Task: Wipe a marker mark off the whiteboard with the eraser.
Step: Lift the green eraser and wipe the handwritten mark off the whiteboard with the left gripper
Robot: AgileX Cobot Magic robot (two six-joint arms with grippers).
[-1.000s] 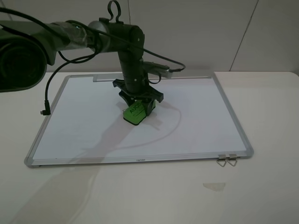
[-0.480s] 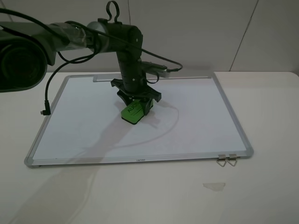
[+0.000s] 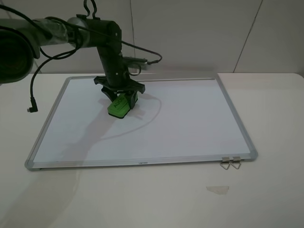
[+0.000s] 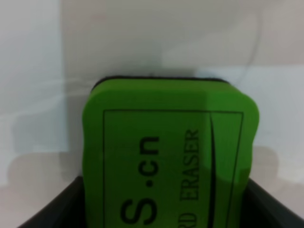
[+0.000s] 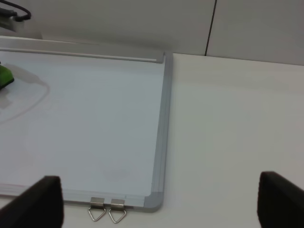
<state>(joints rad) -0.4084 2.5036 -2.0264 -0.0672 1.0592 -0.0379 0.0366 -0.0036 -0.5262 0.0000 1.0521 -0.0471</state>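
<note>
Left gripper (image 3: 120, 99) clamps bright green rectangular eraser (image 3: 117, 107); block protrudes beyond jaws onto large white silver-framed whiteboard (image 3: 190, 123). Right gripper (image 5: 156, 203) spread wide.

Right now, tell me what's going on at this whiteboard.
The left gripper has its jaws shut on the green eraser, whose lower end is down on the whiteboard, left of the middle. No marker mark shows on the bare surface. The right gripper, open and empty, faces the board's near right corner.
</note>
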